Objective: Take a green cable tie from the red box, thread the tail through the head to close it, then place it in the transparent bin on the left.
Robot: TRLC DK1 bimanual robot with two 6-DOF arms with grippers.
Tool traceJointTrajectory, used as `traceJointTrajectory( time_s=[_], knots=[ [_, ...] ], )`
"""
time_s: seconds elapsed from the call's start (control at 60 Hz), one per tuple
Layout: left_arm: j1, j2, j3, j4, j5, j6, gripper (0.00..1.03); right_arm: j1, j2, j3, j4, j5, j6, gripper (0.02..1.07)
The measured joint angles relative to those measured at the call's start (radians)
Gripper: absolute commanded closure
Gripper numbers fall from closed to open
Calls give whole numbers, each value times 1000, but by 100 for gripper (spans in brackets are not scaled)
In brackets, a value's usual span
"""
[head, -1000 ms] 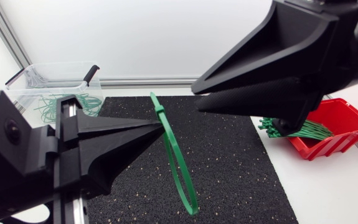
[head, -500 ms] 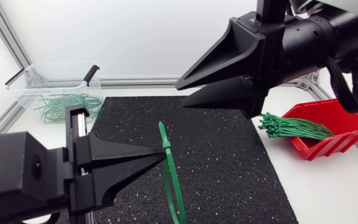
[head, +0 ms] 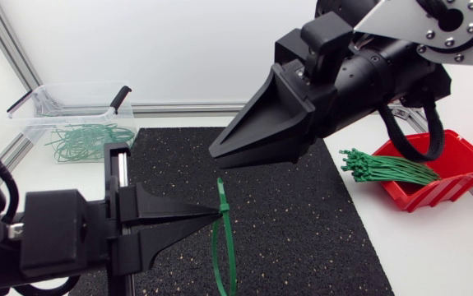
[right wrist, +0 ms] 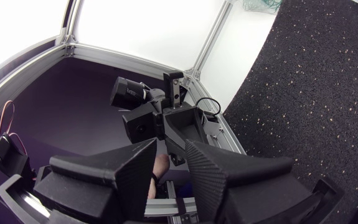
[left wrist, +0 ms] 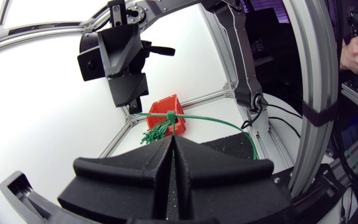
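**Head view.** The left hand (head: 217,215) sits over the near left part of the black speckled rubber mat (head: 318,230). It is clenched on a green plastic cable tie (head: 222,196) that is closed into a loop (the loop hangs upright below the fingertips). The right hand (head: 218,156) hovers above and just beyond the tie, apart from it. A red plastic box (head: 446,189) stands on the white desk (head: 442,255) to the right of the mat. A bundle of loose green ties (head: 384,168) juts over its rim. A transparent plastic bin (head: 34,119) stands at the far left with looped green ties (head: 88,140) inside.

**Left wrist view.** The left hand (left wrist: 171,142) has its fingers pressed together on the cable tie (left wrist: 168,116), whose head sits just ahead of the tips. The red box (left wrist: 171,104) lies beyond, and the right hand (left wrist: 132,99) is above it.

**Right wrist view.** The right hand (right wrist: 171,149) is released, its fingers apart with nothing gripped. The mat (right wrist: 309,93) lies beside it.
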Motion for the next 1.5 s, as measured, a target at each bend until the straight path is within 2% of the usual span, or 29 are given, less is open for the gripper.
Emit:
traceJointTrajectory(
  time_s=[0.083, 0.2, 0.317, 0.383, 0.433, 0.717, 1.217, 1.333, 1.5],
  knots=[
    [0, 5, 9, -2, 0, 24, 100, 1, 13, 0, -2, 2, -43, 81],
    [4, 6, 16, -8, 0, 61, 100, -5, 32, 0, -2, 3, -114, 81],
    [13, 20, 24, -13, 0, 83, 100, -13, 50, 0, -2, 3, -163, 80],
    [18, 25, 36, -26, 0, 89, 100, -14, 52, 0, -2, 4, -184, 67],
    [19, 26, 45, -36, 0, 92, 100, -12, 51, 0, -2, 3, -196, 64],
    [29, 32, 100, -62, 0, 106, 100, -8, 37, -3, -2, 3, -220, 64],
    [47, 32, 102, -77, 0, 104, 100, -2, -20, -29, -2, 3, -227, 63],
    [80, 32, 102, -76, 2, 69, 100, -42, -20, -29, 7, 7, -227, 63],
    [213, 36, 137, -70, 107, -39, 100, -114, -20, -44, 42, 50, -254, 63]
  ],
)
